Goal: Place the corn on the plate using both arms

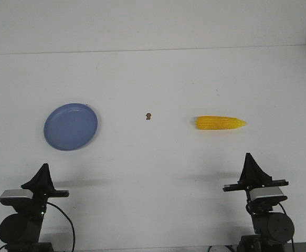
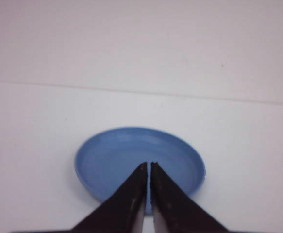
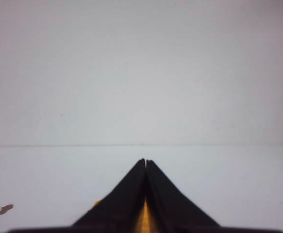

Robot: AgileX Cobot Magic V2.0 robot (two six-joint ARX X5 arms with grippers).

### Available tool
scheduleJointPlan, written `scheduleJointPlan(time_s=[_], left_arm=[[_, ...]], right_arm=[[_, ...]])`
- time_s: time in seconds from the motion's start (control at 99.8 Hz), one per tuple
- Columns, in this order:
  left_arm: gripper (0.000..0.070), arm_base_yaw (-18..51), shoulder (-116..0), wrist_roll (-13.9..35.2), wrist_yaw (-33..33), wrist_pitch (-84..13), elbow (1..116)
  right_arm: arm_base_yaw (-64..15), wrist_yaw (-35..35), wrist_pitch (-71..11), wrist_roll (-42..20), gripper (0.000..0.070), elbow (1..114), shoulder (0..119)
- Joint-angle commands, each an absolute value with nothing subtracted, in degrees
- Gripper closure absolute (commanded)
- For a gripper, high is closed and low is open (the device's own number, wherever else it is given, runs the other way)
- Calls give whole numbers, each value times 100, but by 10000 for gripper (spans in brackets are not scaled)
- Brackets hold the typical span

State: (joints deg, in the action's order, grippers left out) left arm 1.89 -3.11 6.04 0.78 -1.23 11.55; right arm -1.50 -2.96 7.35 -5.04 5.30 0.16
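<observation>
On the white table, the blue plate lies beyond the left claw and a little to its right, well apart from it. The yellow corn lies beyond the right claw, slightly to its left, its pointed end toward the right. A small brown speck sits between plate and corn, farther out than both claws. Each claw points away over the table, its tips drawn together to a point and holding nothing.
</observation>
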Motion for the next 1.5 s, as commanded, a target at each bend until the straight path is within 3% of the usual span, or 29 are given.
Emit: scheduleJointPlan(time_s=[0.0, 0.441, 0.631, 1.203, 1.243, 1.273, 1.363, 1.403, 1.433, 1.493], left_arm=[[688, 187, -519, 738, 148, -327, 1564], [688, 187, -3118, 733, 150, -2930, 4772], [688, 187, -3955, 589, 150, -3887, 5596], [681, 189, -4274, 543, 150, -4198, 5806], [657, 189, -4272, 554, 152, -4198, 5806], [603, 189, -4272, 569, 152, -4198, 5806], [332, 187, -4274, 569, 152, -4200, 5808], [225, 187, -4272, 567, 152, -4200, 5806], [188, 187, -4272, 567, 152, -4200, 5806], [186, 189, -4272, 567, 150, -4202, 5808]], right_arm=[[-154, -292, 405, -666, 694, 886, 97], [-154, -305, -2694, -591, 694, 3717, 2093], [-154, -303, -3959, -572, 694, 4777, 3188], [-154, -663, -4110, -622, 689, 5092, 3828], [-154, -666, -4115, -617, 666, 5092, 3830], [-154, -663, -4115, -617, 602, 5092, 3830], [-154, -663, -4091, -620, 386, 5092, 3830], [-154, -663, -4073, -622, 334, 5092, 3830], [-154, -663, -4062, -622, 324, 5092, 3830], [-154, -663, -4014, -624, 324, 5092, 3828]])
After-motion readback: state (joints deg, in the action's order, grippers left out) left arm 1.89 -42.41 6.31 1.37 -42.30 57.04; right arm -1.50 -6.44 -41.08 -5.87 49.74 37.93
